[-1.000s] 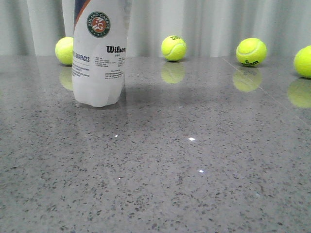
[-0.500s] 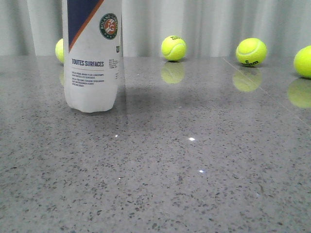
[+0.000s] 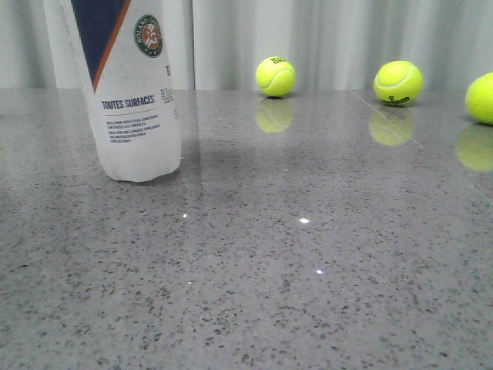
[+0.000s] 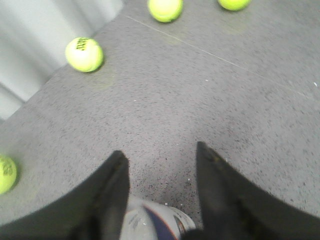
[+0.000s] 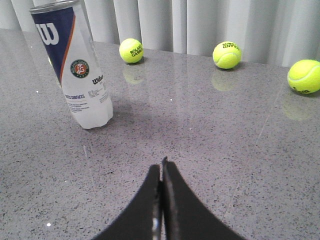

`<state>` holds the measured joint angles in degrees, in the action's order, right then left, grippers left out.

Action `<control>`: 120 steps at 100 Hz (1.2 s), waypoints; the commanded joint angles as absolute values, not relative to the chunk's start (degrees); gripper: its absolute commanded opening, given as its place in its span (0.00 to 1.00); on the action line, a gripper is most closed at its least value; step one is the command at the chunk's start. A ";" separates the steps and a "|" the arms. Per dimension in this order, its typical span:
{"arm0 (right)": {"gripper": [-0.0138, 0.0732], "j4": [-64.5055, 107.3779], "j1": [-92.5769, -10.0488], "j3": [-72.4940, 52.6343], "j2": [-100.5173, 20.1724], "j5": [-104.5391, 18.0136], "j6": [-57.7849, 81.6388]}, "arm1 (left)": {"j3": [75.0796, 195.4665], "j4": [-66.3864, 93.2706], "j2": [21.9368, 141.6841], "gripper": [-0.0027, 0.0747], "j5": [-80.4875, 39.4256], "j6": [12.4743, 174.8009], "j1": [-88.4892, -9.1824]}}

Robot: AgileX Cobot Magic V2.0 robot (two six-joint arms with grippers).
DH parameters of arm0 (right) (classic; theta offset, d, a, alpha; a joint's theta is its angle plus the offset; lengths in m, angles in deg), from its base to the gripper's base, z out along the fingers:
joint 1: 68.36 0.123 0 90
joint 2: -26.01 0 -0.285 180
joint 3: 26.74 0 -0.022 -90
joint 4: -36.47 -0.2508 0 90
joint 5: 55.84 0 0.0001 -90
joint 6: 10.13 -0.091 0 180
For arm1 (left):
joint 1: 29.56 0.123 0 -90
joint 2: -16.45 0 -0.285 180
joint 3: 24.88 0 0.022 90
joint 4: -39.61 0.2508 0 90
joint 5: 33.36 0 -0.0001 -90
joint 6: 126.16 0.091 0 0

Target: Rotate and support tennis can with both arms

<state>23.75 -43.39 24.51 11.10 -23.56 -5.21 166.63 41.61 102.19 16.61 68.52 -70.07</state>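
Note:
The tennis can [image 3: 135,116] stands on the grey table at the far left, leaning with its top to the left. Its navy patch, orange stripe, round emblem and "TOUTES SURFACES" face the front camera. In the right wrist view the tennis can [image 5: 80,75] shows its W logo and metal rim. My left gripper [image 4: 160,152] is above the can [image 4: 155,225], its black fingers half open and still closing. My right gripper [image 5: 162,162] is shut and empty, well above the table, well in front and to the right of the can. Neither gripper shows in the front view.
Yellow-green tennis balls lie along the far edge by the white curtain: one in the middle [image 3: 276,75], one further right [image 3: 398,82], one at the right edge [image 3: 481,98]. The speckled grey table [image 3: 308,270] spreads in front of the can.
The can has slid left, tilted its top further left and turned, so the navy patch now faces the camera. The ball behind it is now hidden. The other balls have not moved.

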 commanded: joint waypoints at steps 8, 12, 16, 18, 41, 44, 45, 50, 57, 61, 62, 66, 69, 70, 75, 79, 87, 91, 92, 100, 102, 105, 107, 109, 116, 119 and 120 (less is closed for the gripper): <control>0.08 24.02 -43.71 23.29 10.48 -27.67 -5.06 | 157.21 42.51 93.43 0.10 2.98 60.51 -70.44; 0.08 24.02 -43.71 23.29 10.48 -27.67 -5.06 | 154.41 42.51 91.65 0.02 1.05 59.15 -70.44; 0.08 24.02 -43.71 23.29 10.48 -27.67 -5.06 | 152.09 42.51 89.93 0.01 -0.52 58.10 -70.44; 0.08 24.02 -43.71 23.29 10.48 -27.67 -5.06 | 150.73 42.51 89.39 0.01 -1.52 57.41 -70.44; 0.08 24.02 -43.71 23.29 10.48 -27.67 -5.06 | 136.56 41.74 80.42 0.01 -11.30 55.02 -70.44; 0.08 24.02 -43.71 23.29 10.48 -27.67 -5.06 | 135.12 41.27 79.20 0.01 -11.84 55.02 -70.44; 0.08 24.02 -43.71 23.29 10.48 -27.67 -5.06 | 134.42 41.09 78.96 0.01 -12.06 55.02 -70.44; 0.08 24.02 -43.71 23.29 10.48 -27.67 -5.06 | 131.94 40.88 77.30 0.01 -12.92 55.02 -70.44; 0.08 24.02 -43.71 23.29 10.48 -27.67 -5.06 | 128.31 40.88 75.00 0.01 -14.74 55.02 -70.44; 0.08 24.02 -43.71 23.29 10.48 -27.67 -5.06 | 126.07 40.88 73.70 0.01 -16.13 55.02 -70.44; 0.08 24.02 -43.71 23.29 10.48 -27.67 -5.06 | 125.70 40.88 73.47 0.01 -16.31 55.02 -70.44; 0.08 24.02 -43.71 23.29 10.48 -27.67 -5.06 | 123.57 40.88 71.98 0.01 -17.72 55.02 -70.44; 0.08 24.02 -43.71 23.29 10.48 -27.67 -5.06 | 122.20 40.88 70.99 0.01 -18.52 55.02 -70.44; 0.08 24.02 -43.71 23.29 10.48 -27.67 -5.06 | 121.55 40.88 70.50 0.01 -18.85 55.02 -70.44; 0.08 24.02 -43.71 23.29 10.48 -27.67 -5.06 | 119.50 40.88 68.82 0.01 -19.45 55.02 -70.44; 0.08 24.02 -43.71 23.29 10.48 -27.67 -5.06 | 118.22 40.88 67.72 0.01 -19.45 55.02 -70.44; 0.08 24.02 -43.71 23.29 10.48 -27.67 -5.06 | 115.61 40.99 65.77 0.01 -19.29 53.30 -69.17; 0.08 24.02 -43.71 23.29 10.48 -27.67 -5.06 | 114.66 41.39 64.86 0.01 -19.16 52.21 -67.68; 0.08 24.02 -43.71 23.29 10.48 -27.67 -5.06 | 114.49 41.38 64.73 0.01 -19.16 52.18 -67.00; 0.08 24.02 -43.71 23.29 10.48 -27.67 -5.06 | 112.58 41.38 63.42 0.01 -19.57 52.18 -63.17; 0.08 24.02 -43.71 23.29 10.48 -27.67 -5.06 | 112.08 41.38 63.08 0.01 -19.71 52.18 -62.11; 0.08 24.02 -43.71 23.29 10.48 -27.67 -5.06 | 111.29 41.38 62.45 0.01 -20.15 52.18 -60.69; 0.08 24.02 -43.71 23.29 10.48 -27.67 -5.06 | 110.98 41.38 62.23 0.01 -20.37 52.18 -59.62; 0.08 24.02 -43.71 23.29 10.48 -27.67 -5.06 | 110.51 41.38 61.91 0.01 -20.74 52.18 -58.54; 0.08 24.02 -43.71 23.29 10.48 -27.67 -5.06 | 108.94 41.38 60.71 0.01 -21.96 52.18 -54.92; 0.08 24.02 -43.71 23.29 10.48 -27.67 -5.06 | 108.12 41.38 60.04 0.01 -22.69 52.18 -53.53; 0.08 24.02 -43.71 23.29 10.48 -27.67 -5.06 | 107.97 41.38 59.90 0.01 -22.79 52.18 -52.84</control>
<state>23.75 -43.39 24.51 11.10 -23.56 -5.21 108.06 41.47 61.43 -16.38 53.03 -56.60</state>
